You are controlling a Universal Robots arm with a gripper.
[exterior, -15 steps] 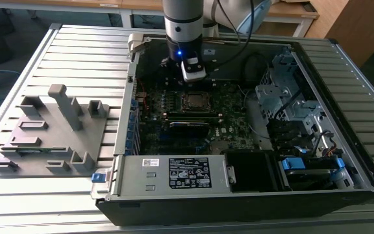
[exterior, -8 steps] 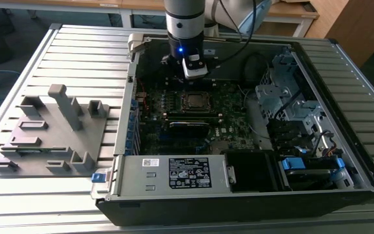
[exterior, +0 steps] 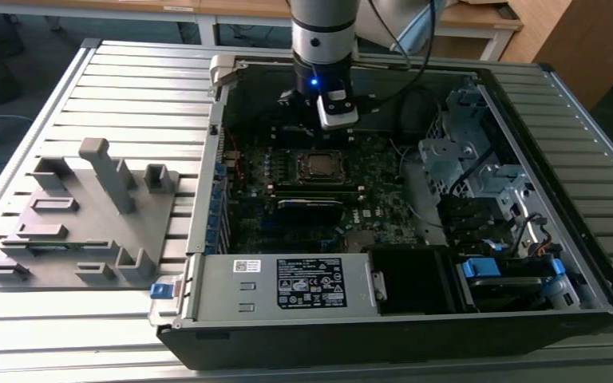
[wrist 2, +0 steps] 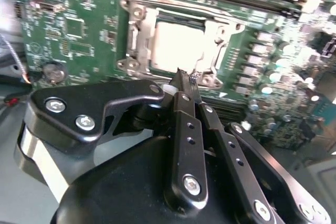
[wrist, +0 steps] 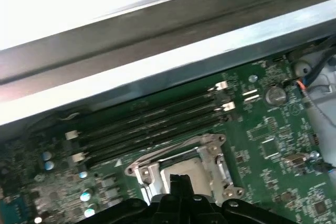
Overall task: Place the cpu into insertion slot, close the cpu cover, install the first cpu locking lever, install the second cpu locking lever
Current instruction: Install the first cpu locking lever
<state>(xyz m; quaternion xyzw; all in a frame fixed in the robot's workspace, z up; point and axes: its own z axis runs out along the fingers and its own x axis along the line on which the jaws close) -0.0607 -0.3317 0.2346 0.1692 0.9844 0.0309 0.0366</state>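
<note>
One robot arm reaches down into an open computer case [exterior: 562,96] that lies flat on a slatted metal table [exterior: 115,88]. Inside the case sits a green motherboard [exterior: 370,191], and everything below is placed against it. Near the middle of the motherboard is the insertion slot [exterior: 321,166], a square socket with a silvery rim. In the second wrist view the cpu [wrist 2: 178,43] lies flat in that slot, its pale metal top showing through the window of the cpu cover [wrist 2: 137,35], which lies down over it. The gripper [wrist 2: 187,80] hangs just above the slot's edge, its two black fingers [wrist 2: 184,108] pressed together with nothing between them. In the first wrist view, long black memory slots [wrist: 152,119] run along the motherboard just beside the socket. Off the motherboard, a grey box [exterior: 285,283] with a white label fills the case's near wall. Outside the case, a grey plastic fixture [exterior: 83,215] rests on the table.
</note>
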